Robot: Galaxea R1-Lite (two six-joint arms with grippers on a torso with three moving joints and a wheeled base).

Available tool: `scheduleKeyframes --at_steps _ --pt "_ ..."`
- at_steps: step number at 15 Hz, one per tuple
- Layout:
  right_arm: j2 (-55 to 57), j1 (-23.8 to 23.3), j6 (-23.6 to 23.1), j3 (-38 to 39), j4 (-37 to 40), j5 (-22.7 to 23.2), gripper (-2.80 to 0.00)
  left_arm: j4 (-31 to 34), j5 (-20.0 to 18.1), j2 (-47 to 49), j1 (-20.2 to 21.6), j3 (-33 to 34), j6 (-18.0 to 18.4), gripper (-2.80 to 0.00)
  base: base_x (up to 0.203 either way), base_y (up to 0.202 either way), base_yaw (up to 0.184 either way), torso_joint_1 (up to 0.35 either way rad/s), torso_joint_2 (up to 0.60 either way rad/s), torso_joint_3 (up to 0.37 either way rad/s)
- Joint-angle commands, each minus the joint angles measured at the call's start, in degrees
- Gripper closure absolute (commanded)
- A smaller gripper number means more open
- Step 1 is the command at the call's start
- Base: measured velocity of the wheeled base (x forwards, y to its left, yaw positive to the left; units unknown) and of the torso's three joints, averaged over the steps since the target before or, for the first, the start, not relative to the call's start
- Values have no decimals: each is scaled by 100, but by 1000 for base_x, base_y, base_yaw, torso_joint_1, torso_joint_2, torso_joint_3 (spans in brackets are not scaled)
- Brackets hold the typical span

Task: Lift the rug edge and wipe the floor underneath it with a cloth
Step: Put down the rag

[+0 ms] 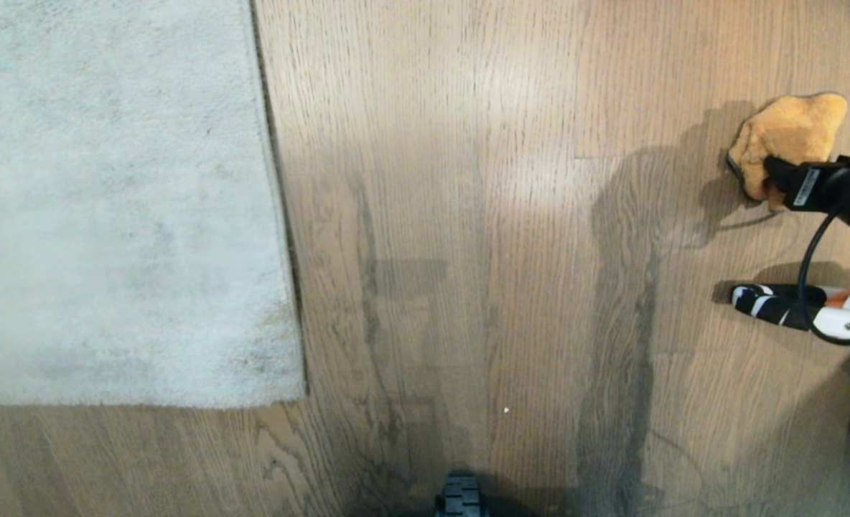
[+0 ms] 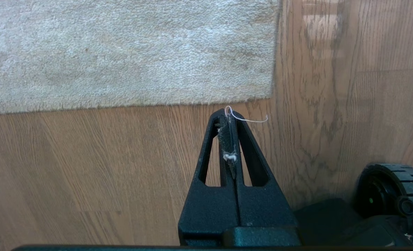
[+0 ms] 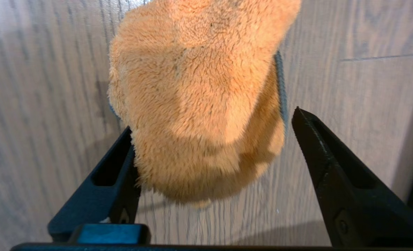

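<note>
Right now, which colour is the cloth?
Orange-tan, with a blue-grey trimmed edge; the cloth shows best in the right wrist view.

We see the floor (image 1: 468, 215) as wood-grain planks with dark streaks and a soft sheen where light falls on it. The rug (image 1: 109, 201) looks like short, matt pile, slightly fuzzy along its edge (image 2: 129, 103). The cloth (image 3: 199, 104) is a plush, fleecy orange-tan fabric with a blue-grey stitched trim. The fingers (image 3: 332, 167) of the right gripper (image 3: 206, 139) look like black matt plastic with a finely grainy surface.
</note>
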Motion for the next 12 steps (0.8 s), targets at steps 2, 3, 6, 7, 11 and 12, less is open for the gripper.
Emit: scheduleKeyframes --at_steps 2,3,6,7,11,12 --pt "-765 -4 10 527 15 29 -280 -1 0 -2 1 0 -1 0 0 0 0 0 0 0" --pt "-1005 -2 2 819 12 70 -280 -1 8 -2 1 0 -1 0 0 0 0 0 0 0" --pt "-1674 -1 -7 1743 -25 133 -280 -1 8 -2 1 0 -1 0 0 0 0 0 0 0" --pt "-1833 3 -9 1939 -47 140 -280 -1 1 -2 1 0 -1 0 0 0 0 0 0 0" --pt "-2028 8 -22 2194 -67 144 -280 -1 6 -2 1 0 -1 0 0 0 0 0 0 0" --pt "-2028 8 -35 2214 -67 144 -280 -1 0 -2 1 0 -1 0 0 0 0 0 0 0"
